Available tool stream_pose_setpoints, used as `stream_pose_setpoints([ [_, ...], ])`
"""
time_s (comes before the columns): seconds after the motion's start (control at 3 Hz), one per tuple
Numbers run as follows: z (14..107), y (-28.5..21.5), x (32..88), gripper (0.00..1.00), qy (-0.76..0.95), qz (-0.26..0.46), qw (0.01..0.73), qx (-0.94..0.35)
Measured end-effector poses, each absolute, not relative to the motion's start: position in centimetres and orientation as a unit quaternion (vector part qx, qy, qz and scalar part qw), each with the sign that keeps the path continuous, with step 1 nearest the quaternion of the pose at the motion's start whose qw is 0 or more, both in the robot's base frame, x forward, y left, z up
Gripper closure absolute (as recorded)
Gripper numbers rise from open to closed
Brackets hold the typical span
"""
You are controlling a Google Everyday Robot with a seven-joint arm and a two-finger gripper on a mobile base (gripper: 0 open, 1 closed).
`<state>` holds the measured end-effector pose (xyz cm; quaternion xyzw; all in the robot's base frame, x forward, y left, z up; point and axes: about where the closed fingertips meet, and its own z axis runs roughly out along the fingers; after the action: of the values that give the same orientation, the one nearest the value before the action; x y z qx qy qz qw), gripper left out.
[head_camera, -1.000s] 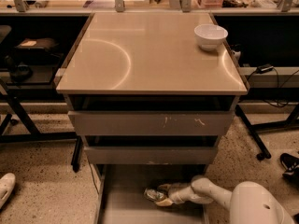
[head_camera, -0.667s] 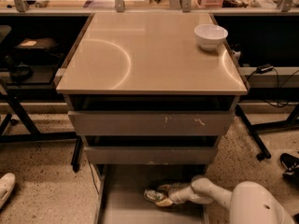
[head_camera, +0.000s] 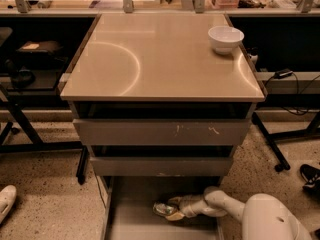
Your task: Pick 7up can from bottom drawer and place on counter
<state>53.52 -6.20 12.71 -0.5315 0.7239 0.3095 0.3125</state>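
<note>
Nothing has visibly shifted: the gripper (head_camera: 173, 209) sits low in the drawer (head_camera: 132, 224), fingers seemingly clasping the 7up can (head_camera: 161, 209); grasp step, next a lift toward the counter (head_camera: 160, 59)

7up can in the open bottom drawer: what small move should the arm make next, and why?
Probably a short lift of the dented green-and-silver 7up can, provided the grasp is firm. The gripper is right at the can, which lies on the floor of the shallow grey metal drawer, below the glossy beige counter where it belongs.
</note>
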Motion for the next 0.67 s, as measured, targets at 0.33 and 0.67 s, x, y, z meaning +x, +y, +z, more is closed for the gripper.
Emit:
stream_pose_setpoints([
  [0.33, 15.7, -8.3, 51.6, 1.0, 0.712, 0.314, 0.329, -0.534],
  [0.67, 23.8, -12.9, 49.6, 1.0, 0.688, 0.284, 0.372, -0.554],
])
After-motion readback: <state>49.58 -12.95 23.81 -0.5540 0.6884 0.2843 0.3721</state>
